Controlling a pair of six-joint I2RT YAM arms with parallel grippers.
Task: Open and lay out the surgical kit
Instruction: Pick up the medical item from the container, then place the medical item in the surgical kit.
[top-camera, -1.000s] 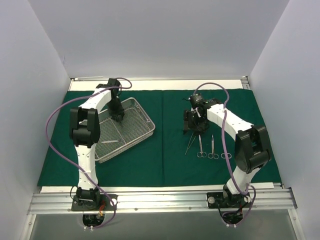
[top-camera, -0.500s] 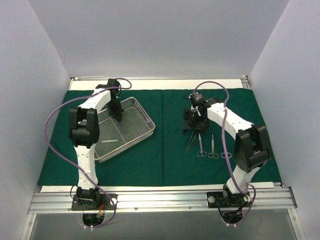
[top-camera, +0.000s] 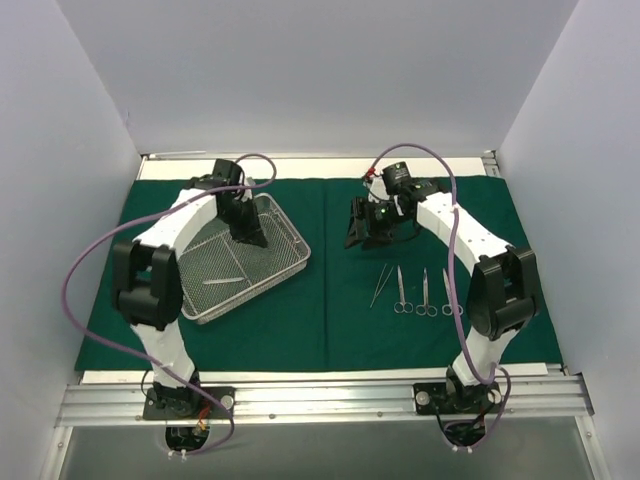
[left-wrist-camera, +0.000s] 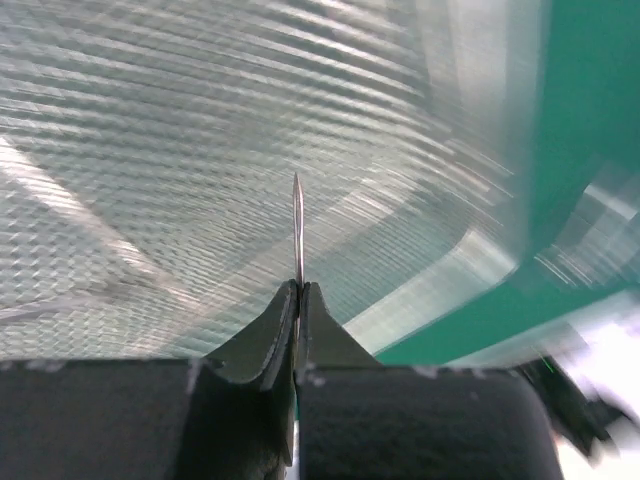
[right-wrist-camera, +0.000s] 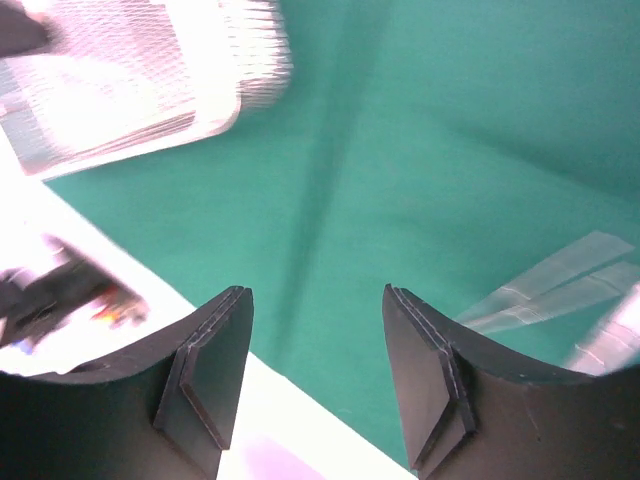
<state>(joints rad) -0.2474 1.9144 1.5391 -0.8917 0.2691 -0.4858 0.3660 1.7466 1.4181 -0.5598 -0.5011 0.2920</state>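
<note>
The dark green drape (top-camera: 328, 330) lies spread flat. The silver wire-mesh tray (top-camera: 298, 258) sits on its left half, and one slim instrument (top-camera: 225, 281) lies inside it. My left gripper (top-camera: 253, 238) hovers over the tray's far part. In the left wrist view it (left-wrist-camera: 300, 292) is shut on a thin steel instrument (left-wrist-camera: 298, 228) above the mesh (left-wrist-camera: 150, 150). Scissors and forceps (top-camera: 402, 292) lie in a row on the right half. My right gripper (top-camera: 354, 236) is open and empty behind that row, over bare cloth (right-wrist-camera: 420, 150).
White walls close in the left, back and right. A white table strip (top-camera: 310, 168) runs behind the drape. The metal rail (top-camera: 320, 400) with both arm bases lies at the near edge. The tray's corner (right-wrist-camera: 150, 60) shows at the top left of the right wrist view.
My right gripper has moved back and left, away from the row of laid instruments. My left arm has swung to the right over the tray, holding the thin instrument.
</note>
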